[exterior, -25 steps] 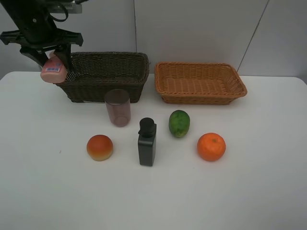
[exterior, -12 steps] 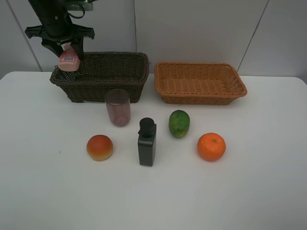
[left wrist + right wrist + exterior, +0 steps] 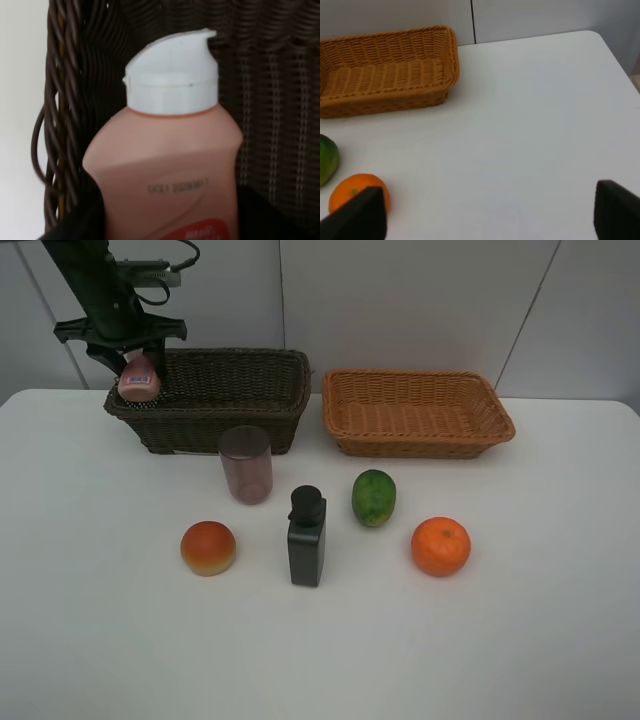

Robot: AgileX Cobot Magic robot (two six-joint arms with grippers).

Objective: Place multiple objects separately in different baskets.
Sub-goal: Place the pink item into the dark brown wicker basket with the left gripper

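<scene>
my left tool (image 3: 139,367) clamps the pink bottle (image 3: 139,383) over the left end of the dark basket (image 3: 215,416); my right tool (image 3: 485,214) stands wide, empty.

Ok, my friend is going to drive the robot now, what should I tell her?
Left gripper: shut on the pink bottle, held over the left end of the dark basket, not released.
Right gripper: open, holding nothing.
On the table: cup, black bottle, peach, green fruit, orange.
Done: nothing placed yet; the tan basket is bare.
Left: release the bottle, then sort the other five.
</scene>
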